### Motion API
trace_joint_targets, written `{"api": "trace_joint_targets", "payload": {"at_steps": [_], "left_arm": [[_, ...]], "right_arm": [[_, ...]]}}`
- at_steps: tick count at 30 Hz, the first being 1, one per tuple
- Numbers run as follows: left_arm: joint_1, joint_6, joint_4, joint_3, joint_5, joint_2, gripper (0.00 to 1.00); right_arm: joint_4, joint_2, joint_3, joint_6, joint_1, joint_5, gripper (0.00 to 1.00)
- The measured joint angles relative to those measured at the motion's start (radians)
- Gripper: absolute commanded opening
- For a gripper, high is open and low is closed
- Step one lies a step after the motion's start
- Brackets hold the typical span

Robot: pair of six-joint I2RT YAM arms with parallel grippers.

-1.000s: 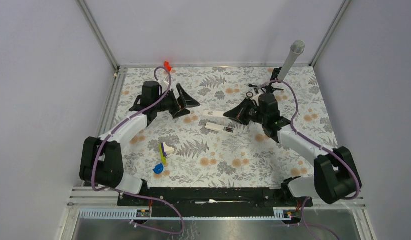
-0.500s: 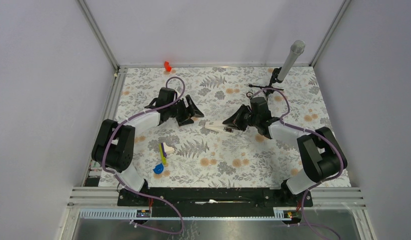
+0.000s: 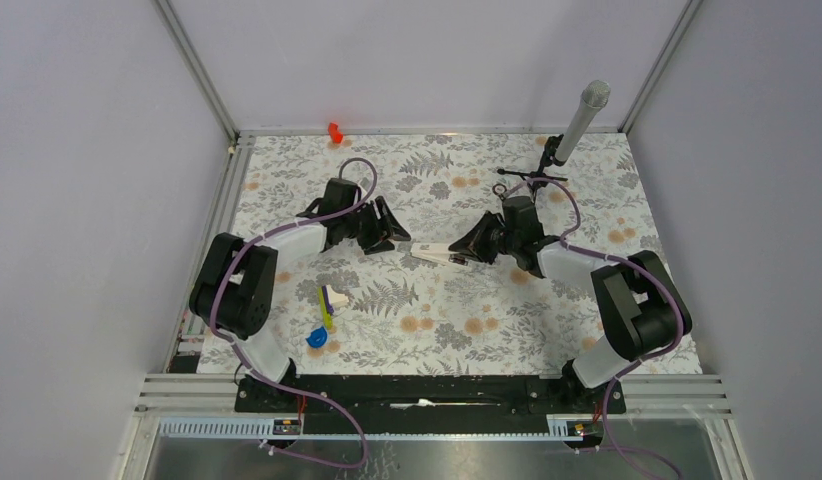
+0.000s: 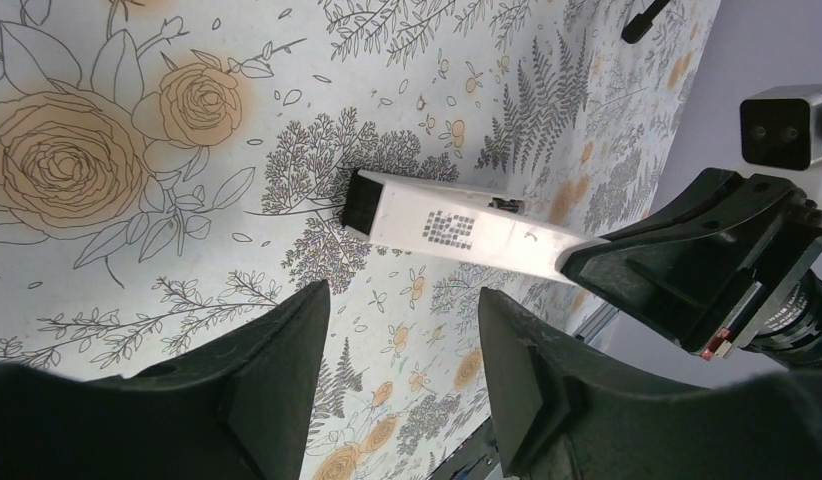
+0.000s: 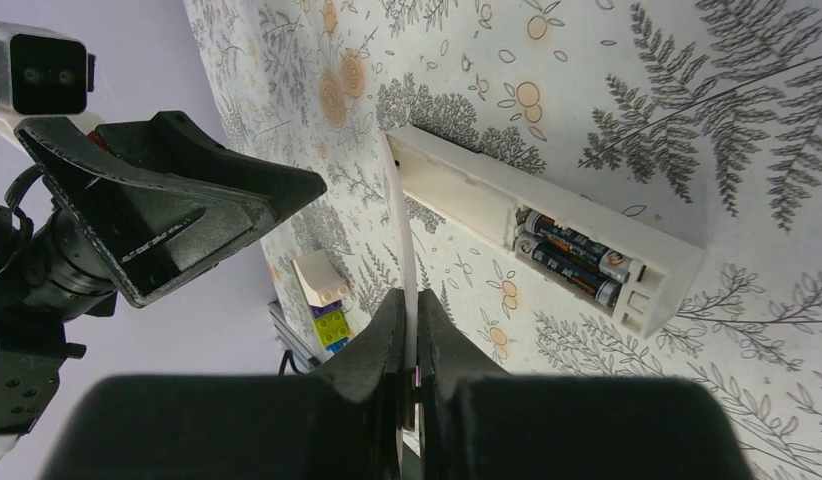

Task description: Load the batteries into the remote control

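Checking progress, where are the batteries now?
Right wrist view: the batteries lie side by side in the open compartment of the remote control, beyond the right hand.

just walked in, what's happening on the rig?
Both batteries sit in the remote control's open compartment on the table. The right gripper is shut on a thin white panel, probably the battery cover, close to it. The left gripper is open, hovering near the panel's free end.
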Motion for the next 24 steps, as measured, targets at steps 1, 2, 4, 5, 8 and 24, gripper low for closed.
{"api": "trace_joint_targets", "payload": {"at_steps": [1, 2, 4, 5, 8, 24], "left_arm": [[-0.001, 0.000, 0.000, 0.000, 0.000, 0.002, 0.58], [-0.003, 0.000, -0.001, 0.000, 0.000, 0.003, 0.58], [-0.005, 0.001, -0.001, 0.000, 0.000, 0.006, 0.58], [-0.006, 0.001, -0.003, 0.000, 0.000, 0.008, 0.58], [-0.010, 0.003, -0.006, 0.000, 0.000, 0.014, 0.58], [-0.016, 0.009, -0.014, 0.002, -0.001, 0.014, 0.58]], "right_arm": [[-0.002, 0.000, 0.000, -0.005, -0.005, -0.001, 0.00], [-0.004, 0.000, 0.000, -0.010, -0.011, -0.002, 0.00], [-0.004, 0.000, 0.000, -0.015, -0.019, -0.005, 0.00], [-0.004, 0.000, 0.000, -0.020, -0.025, -0.008, 0.00], [0.002, 0.003, 0.000, -0.026, -0.035, -0.022, 0.00], [0.154, -0.002, -0.064, 0.021, -0.056, -0.108, 0.00]]}}
